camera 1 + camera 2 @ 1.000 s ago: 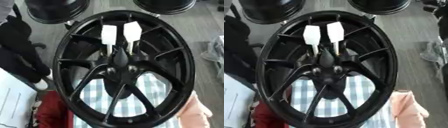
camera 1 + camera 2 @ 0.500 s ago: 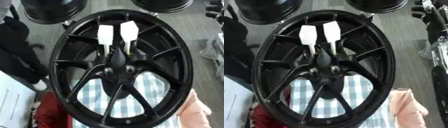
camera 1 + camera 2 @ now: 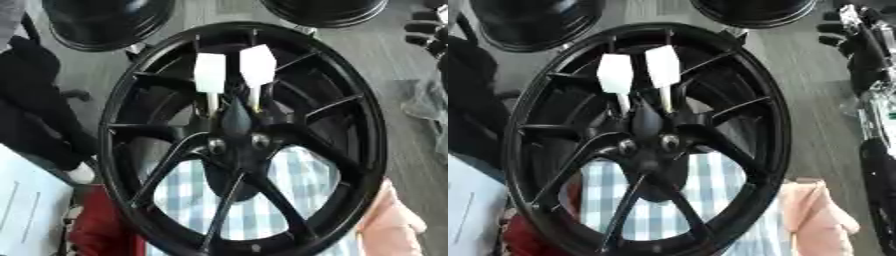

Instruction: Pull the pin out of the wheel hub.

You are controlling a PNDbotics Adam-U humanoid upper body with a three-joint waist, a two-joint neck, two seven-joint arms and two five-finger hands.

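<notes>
A black spoked wheel [image 3: 131, 150] lies flat in the middle of both views. Two pins stick up out of its hub [image 3: 234, 145], each a thin metal shaft with a white block-shaped head: the left pin [image 3: 210, 72] and the right pin [image 3: 258, 65]. Both shafts still sit in the hub, side by side. My right hand [image 3: 837, 27] shows at the upper right, beyond the wheel's rim and well apart from the pins, its fingers straight and holding nothing. Its black and silver forearm [image 3: 877, 115] runs down the right edge. My left hand shows in no view.
Two more black wheels [image 3: 105, 22] [image 3: 324, 10] lie at the back. A blue-and-white checked cloth [image 3: 280, 200] shows through the spokes. White paper [image 3: 26, 200] and a red thing [image 3: 105, 230] lie lower left, a pink thing [image 3: 394, 220] lower right, a dark bulky shape [image 3: 35, 110] at left.
My right arm and hand have come into view along the right edge. The whole picture has shifted a little; both pins stand in the hub as before.
</notes>
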